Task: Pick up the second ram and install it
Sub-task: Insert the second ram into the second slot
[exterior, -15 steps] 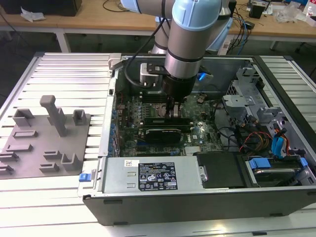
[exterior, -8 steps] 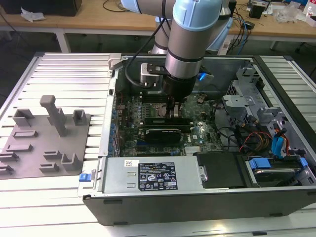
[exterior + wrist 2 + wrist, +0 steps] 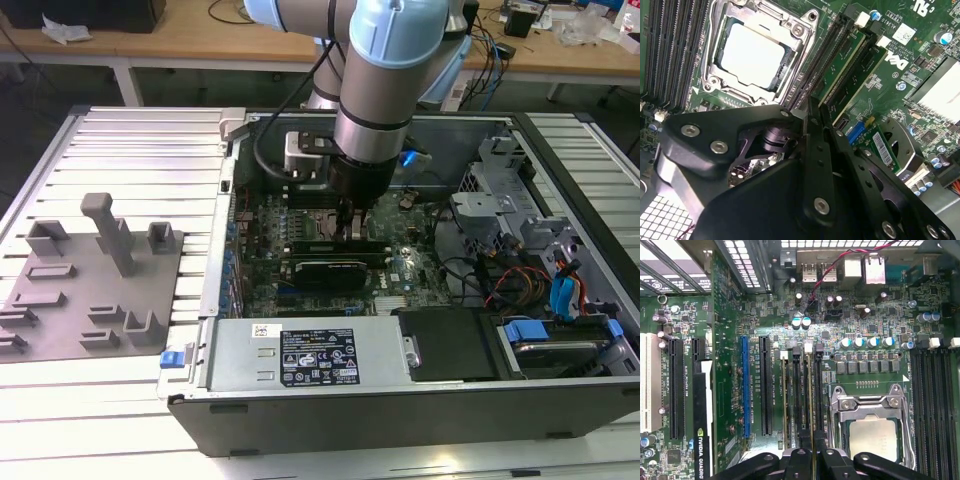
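End effector (image 3: 810, 457) clenched on the second ram (image 3: 813, 405), held on edge directly over a memory slot (image 3: 796, 395) beside the CPU socket (image 3: 872, 432), aligned lengthwise for straight downward seating.

Printed label (image 3: 318, 360) on power supply (image 3: 240, 345), white sticker (image 3: 904, 33) on motherboard (image 3: 890, 65), print unread

Second ram (image 3: 816, 116) mostly behind end effector (image 3: 815, 130)
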You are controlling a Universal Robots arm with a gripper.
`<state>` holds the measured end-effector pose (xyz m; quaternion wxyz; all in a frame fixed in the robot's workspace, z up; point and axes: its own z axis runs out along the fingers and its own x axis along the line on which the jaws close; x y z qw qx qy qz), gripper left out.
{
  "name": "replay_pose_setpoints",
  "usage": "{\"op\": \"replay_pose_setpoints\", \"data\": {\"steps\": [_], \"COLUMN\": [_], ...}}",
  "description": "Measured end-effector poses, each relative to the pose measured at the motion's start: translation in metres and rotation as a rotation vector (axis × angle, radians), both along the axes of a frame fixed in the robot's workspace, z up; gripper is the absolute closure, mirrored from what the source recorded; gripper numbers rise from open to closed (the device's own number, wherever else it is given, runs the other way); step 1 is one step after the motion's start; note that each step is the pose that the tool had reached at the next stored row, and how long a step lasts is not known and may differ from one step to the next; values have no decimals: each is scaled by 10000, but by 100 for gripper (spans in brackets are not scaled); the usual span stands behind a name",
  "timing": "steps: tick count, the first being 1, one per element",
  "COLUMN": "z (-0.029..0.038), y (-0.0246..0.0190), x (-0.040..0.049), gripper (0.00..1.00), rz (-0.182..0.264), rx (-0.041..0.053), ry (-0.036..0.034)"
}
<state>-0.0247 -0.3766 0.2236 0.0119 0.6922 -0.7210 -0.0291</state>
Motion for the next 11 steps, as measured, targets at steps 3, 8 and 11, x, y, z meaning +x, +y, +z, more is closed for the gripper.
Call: {"op": "replay_pose_setpoints", "data": {"steps": [3,8,11], "z": [-3,204,423], "y": [1,6,17], "x": [0,0,0], "gripper": [80,73,73], "rz": [0,-2,-2], "rx": [5,-66,-183], "ry": [-1,-2,-2]}}
